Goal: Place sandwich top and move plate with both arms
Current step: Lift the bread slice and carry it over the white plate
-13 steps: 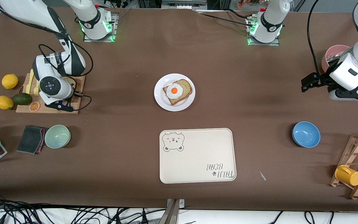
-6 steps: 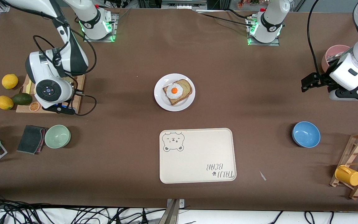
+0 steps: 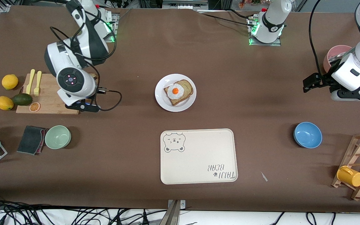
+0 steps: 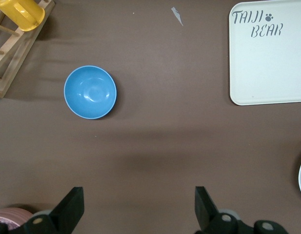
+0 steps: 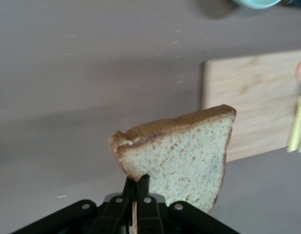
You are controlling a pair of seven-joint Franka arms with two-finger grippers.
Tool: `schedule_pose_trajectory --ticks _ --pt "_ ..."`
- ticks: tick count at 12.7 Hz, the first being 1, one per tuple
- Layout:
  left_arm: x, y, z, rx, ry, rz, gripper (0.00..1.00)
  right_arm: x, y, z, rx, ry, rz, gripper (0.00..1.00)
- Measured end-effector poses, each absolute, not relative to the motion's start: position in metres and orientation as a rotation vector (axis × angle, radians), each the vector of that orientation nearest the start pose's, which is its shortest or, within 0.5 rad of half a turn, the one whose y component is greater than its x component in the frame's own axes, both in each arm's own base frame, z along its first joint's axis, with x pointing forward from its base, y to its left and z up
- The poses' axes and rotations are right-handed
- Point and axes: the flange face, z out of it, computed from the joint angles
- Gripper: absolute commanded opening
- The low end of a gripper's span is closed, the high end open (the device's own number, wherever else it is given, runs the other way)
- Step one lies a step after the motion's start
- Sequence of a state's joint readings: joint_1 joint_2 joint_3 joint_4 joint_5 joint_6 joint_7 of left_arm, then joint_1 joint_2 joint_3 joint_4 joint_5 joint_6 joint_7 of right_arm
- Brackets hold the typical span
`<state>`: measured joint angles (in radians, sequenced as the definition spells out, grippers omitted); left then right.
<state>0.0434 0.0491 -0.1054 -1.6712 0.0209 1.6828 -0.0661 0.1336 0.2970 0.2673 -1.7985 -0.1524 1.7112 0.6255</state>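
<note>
My right gripper (image 5: 138,184) is shut on one corner of the sandwich top (image 5: 184,151), a speckled light-brown slice with a darker crust, and holds it in the air. In the front view the right gripper (image 3: 85,87) is over the table edge of the cutting board (image 3: 47,93), with its wrist hiding most of the slice. The white plate (image 3: 161,100) sits mid-table and bears a bread slice with a fried egg (image 3: 178,91). My left gripper (image 4: 138,196) is open and empty; it waits at the left arm's end (image 3: 312,82), beside a pink bowl (image 3: 337,53).
A cream bear tray (image 3: 198,156) lies nearer the front camera than the plate. A blue bowl (image 3: 307,135) and a wooden rack with a yellow cup (image 3: 350,176) are at the left arm's end. Lemons (image 3: 10,82), an avocado (image 3: 22,99), a green bowl (image 3: 57,137) and a cloth (image 3: 31,139) are at the right arm's end.
My right arm has risen from the cutting board with the bread slice and moved toward the plate. The forks on the board now show. The left arm has not moved.
</note>
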Motion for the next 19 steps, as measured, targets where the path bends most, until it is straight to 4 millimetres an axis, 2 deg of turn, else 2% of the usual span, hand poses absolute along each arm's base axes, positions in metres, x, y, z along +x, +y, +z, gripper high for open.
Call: schedule_pose_trajectory --ticks 2,4,8,11,13,16,19 --pt "0.573 -0.032 0.559 -3.123 -0.002 0.056 1.0 0.552 0.257 0.37 -3.267 0.472 0.461 0.0" --pt "0.573 -0.032 0.559 -3.123 -0.002 0.056 1.0 0.561 0.304 0.368 -3.167 0.71 0.478 0.0" --pt "0.573 -0.032 0.559 -3.123 -0.002 0.056 1.0 0.583 0.369 0.355 -2.988 1.027 0.518 0.0" --pt "0.573 -0.032 0.559 -3.123 -0.002 0.056 1.0 0.586 0.421 0.337 -2.853 1.135 0.547 0.0" --pt "0.573 -0.032 0.559 -3.123 -0.002 0.056 1.0 0.588 0.438 0.327 -2.755 1.176 0.608 0.0" --pt "0.573 -0.032 0.559 -3.123 -0.002 0.056 1.0 0.587 0.444 0.314 -2.697 1.207 0.689 0.0" --pt "0.573 -0.032 0.559 -3.123 -0.002 0.056 1.0 0.579 0.453 0.293 -2.695 1.224 0.752 0.0"
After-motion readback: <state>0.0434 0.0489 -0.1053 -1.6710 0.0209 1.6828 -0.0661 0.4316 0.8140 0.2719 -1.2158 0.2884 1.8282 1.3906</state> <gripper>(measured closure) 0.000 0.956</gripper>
